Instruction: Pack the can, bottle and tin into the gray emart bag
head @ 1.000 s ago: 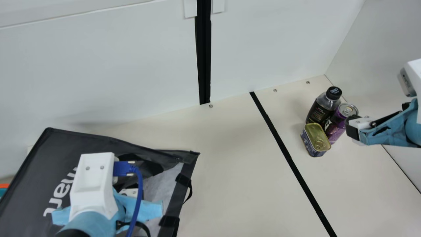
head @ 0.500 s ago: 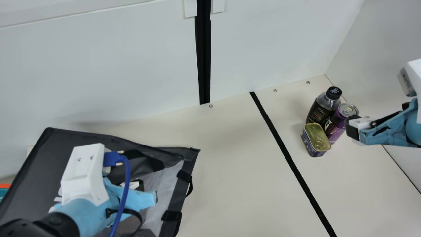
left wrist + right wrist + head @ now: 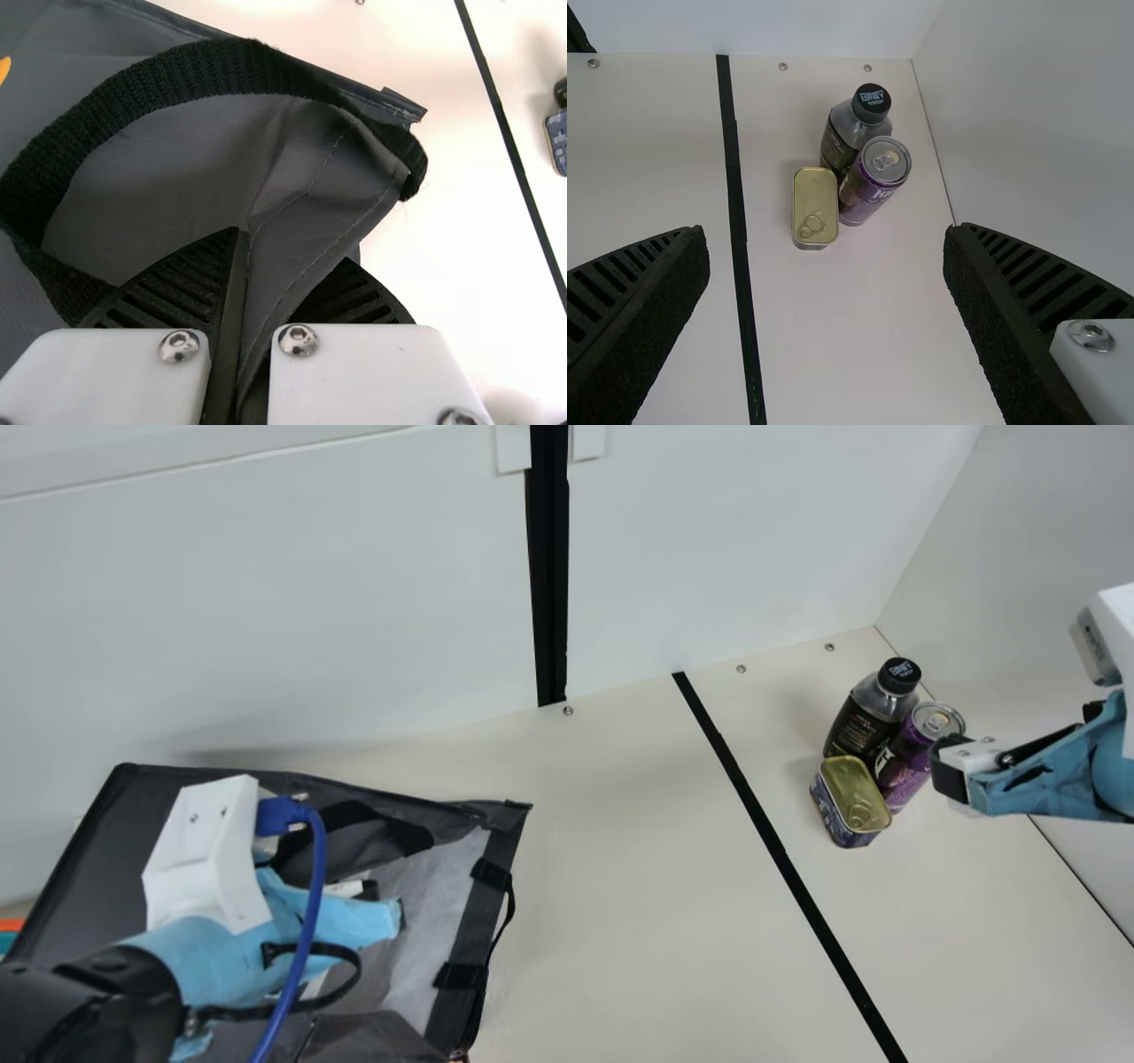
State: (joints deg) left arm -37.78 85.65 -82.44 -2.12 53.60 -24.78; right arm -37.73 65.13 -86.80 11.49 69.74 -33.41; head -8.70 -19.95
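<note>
My left gripper [image 3: 351,888] is over the gray bag [image 3: 80,841], which lies at the left with its mouth towards the table's middle. In the left wrist view, my left gripper [image 3: 288,258] is shut on a fold of the bag's fabric [image 3: 310,208], beside a black strap handle. At the right, the bottle [image 3: 872,713], the purple can [image 3: 914,753] and the tin [image 3: 850,801] stand close together. My right gripper [image 3: 951,772] hangs in front of them; in the right wrist view the right gripper [image 3: 826,235] is open, holding nothing.
A black tape line [image 3: 780,850] crosses the table between bag and items. White walls [image 3: 726,540] rise behind the table and at the right. An orange and teal object [image 3: 11,932] shows at the left edge.
My left arm has moved towards the back wall and a little left. The bag's fabric has shifted with it, and more of its pale lining shows. My right arm has kept still.
</note>
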